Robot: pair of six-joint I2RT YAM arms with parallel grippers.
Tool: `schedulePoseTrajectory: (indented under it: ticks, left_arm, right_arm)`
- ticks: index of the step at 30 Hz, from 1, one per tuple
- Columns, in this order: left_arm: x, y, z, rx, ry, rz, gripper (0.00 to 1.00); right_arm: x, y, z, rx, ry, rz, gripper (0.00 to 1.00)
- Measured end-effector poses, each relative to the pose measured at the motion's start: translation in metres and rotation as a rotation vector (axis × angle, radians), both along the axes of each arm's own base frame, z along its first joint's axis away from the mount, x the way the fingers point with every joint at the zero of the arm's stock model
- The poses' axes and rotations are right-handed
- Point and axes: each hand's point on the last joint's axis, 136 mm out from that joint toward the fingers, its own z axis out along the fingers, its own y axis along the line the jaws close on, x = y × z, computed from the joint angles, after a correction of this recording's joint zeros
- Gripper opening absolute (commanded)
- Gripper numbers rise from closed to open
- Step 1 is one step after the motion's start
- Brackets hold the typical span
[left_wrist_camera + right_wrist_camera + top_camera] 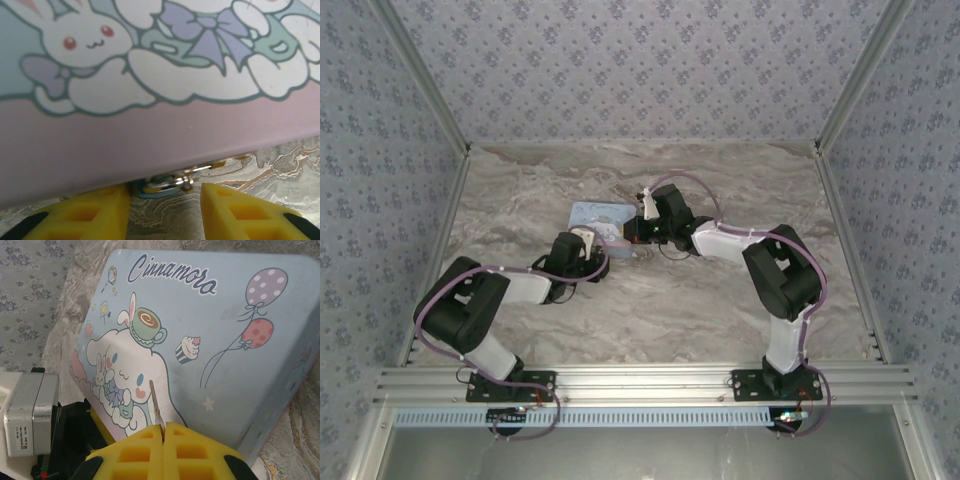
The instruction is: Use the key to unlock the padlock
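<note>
The padlock [164, 186] shows as a sliver of teal body and a shiny metal shackle, tucked under the lower edge of the light-blue cartoon tin [160, 100]. In the left wrist view my left gripper [165, 216] is open, with a yellow finger on each side just short of the padlock and marbled table between them. My right gripper [164, 428] is shut on the key [155, 402], whose slim grey blade sticks out of the closed pads toward the tin's lid [210, 340]. From above, both grippers [588, 244] [638, 226] meet at the tin [597, 214].
The tin lies mid-table on the marbled surface [650, 310]. The left arm's wrist camera housing [30, 412] sits close beside the right gripper. Patterned walls [380, 200] enclose the table on three sides.
</note>
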Motion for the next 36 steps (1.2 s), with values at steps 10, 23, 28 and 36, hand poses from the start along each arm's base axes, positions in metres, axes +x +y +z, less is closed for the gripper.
schedulePoseTrajectory:
  ticks: [10,23,28,36]
  left_arm:
    - [0.004,0.001,0.002,0.019,-0.004,0.016,0.41]
    - [0.016,0.002,0.000,0.045,0.000,0.051,0.31]
    - [0.020,0.001,0.000,0.048,-0.005,0.054,0.21]
    - [0.020,0.000,0.001,0.047,-0.005,0.055,0.17]
  right_arm:
    - [-0.001,0.001,0.000,0.003,0.003,0.005,0.00]
    - [-0.001,0.001,0.000,0.003,0.002,0.005,0.00]
    - [-0.001,0.001,0.000,0.003,0.002,0.005,0.00]
    - [-0.002,-0.001,0.002,0.004,-0.014,0.005,0.00]
